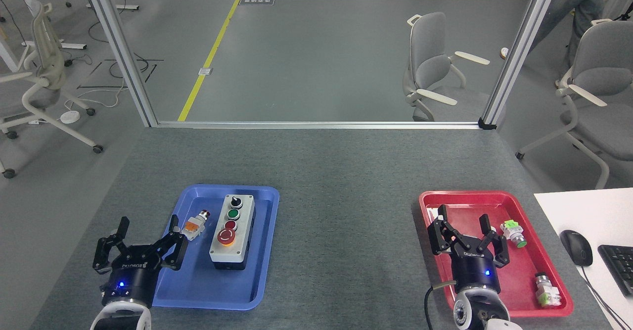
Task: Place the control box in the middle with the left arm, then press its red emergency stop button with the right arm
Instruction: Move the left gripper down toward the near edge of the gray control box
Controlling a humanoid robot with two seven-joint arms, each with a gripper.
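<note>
1. Grey felt-like covering is stretching across the table (346, 171) that we are looking down on in our head view, filling the middle and lower part of the frame.
2. We are seeing the control box (232, 233) lying inside a blue tray (198, 290) at the lower left of the frame, its long side running up and down the picture.
3. The box's light grey face is showing a black knob at the top, a green button below it, a small red button next, and the red emergency stop button (226, 237) on its yellow ring nearest the bottom.
4. A small loose part with an orange body (194, 225) is lying in the same tray, just left of the box and apart from it.
5. Our left gripper (146, 238) is hovering beside the tray's left edge, its black fingers spread wide and holding nothing, well clear of the box.
6. Our right gripper (465, 231) is hanging over a red tray (494, 196) at the lower right, fingers likewise spread apart and empty.
7. Two loose parts with green bodies (512, 233) (546, 290) are resting in the red tray, to the right of that gripper.
8. A white desk at the right edge is carrying a black mouse (576, 247) and a keyboard (618, 268).
</note>
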